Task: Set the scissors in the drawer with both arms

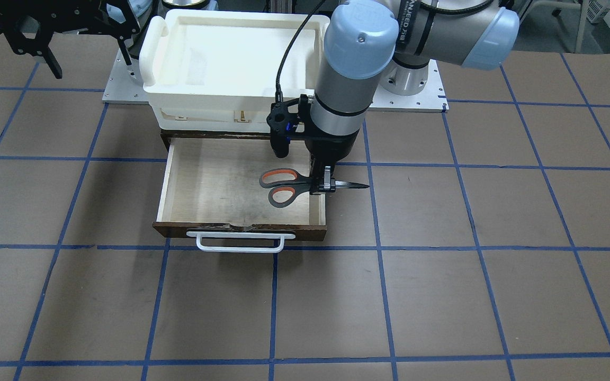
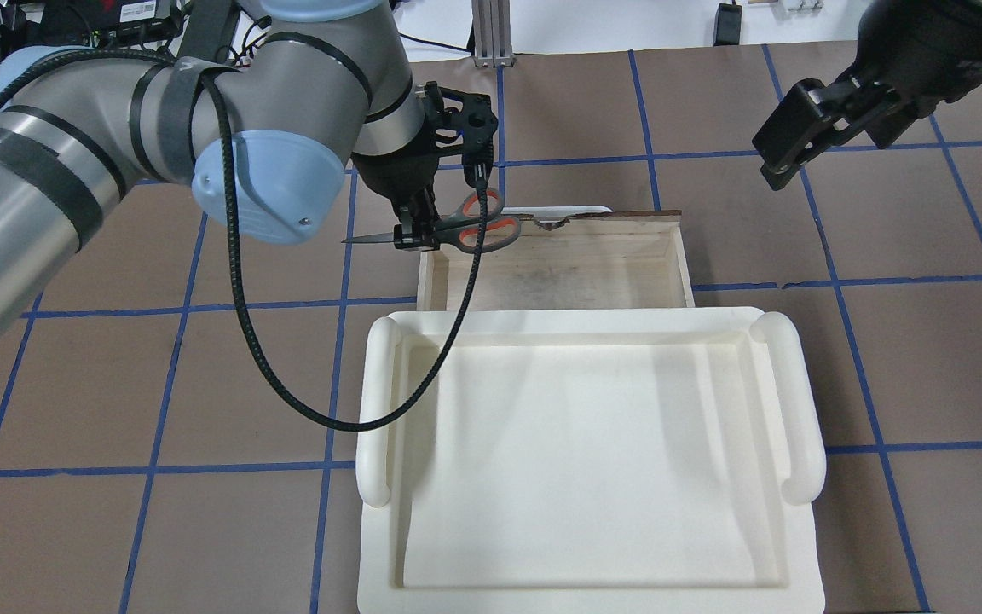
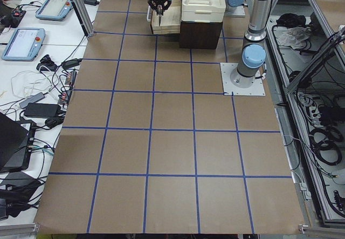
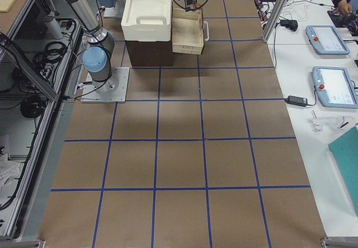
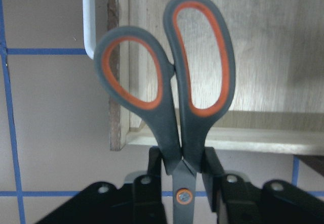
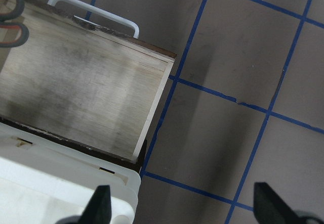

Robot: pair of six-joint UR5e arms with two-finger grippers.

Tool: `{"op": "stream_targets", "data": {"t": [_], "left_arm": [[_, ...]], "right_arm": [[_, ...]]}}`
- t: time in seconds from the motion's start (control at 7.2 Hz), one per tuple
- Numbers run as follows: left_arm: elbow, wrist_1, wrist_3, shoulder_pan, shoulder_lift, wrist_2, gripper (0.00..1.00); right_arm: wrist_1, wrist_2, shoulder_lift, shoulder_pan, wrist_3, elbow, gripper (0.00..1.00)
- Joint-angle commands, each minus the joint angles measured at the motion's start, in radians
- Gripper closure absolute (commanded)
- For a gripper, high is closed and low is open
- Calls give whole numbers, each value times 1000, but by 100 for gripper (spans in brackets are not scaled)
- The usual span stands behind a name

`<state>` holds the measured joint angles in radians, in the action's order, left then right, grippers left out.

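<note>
My left gripper [image 1: 327, 182] is shut on the scissors [image 1: 286, 186] near the pivot and holds them level. The grey, orange-lined handle loops [image 5: 167, 77] hang over the open drawer's [image 1: 199, 180] pale inside, and the dark blades [image 2: 367, 240] stick out past its side wall. The drawer [image 2: 555, 273] is pulled out, its white bar handle [image 1: 239, 242] facing away from me. My right gripper [image 2: 806, 128] is open and empty, raised above the table beyond the drawer's other side. In the right wrist view its fingertips [image 6: 98, 206] frame the cream tray's corner and bare table.
A cream plastic tray [image 2: 585, 452] sits on top of the dark cabinet, just behind the open drawer. A black cable [image 2: 286, 375] loops from my left arm over the tray's edge. Brown table with blue tape lines [image 1: 379, 296] lies all around.
</note>
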<state>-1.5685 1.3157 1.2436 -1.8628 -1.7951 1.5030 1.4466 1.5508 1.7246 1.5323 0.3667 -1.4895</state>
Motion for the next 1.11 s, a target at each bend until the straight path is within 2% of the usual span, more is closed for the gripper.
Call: {"op": "stream_targets", "data": {"t": [0.0,0.42,0.97], "left_arm": [[8,-48,-113,-77,-50,0,100],[8,-76,-199,-150,-93,3,100],[1,-85,-214,-191,-134,6,100]], "right_arm": [[1,0,1,0,-32,0,0],[31,0,1,0,-40,0,0],[28,-6,1,-1,-58,-2,0]]}}
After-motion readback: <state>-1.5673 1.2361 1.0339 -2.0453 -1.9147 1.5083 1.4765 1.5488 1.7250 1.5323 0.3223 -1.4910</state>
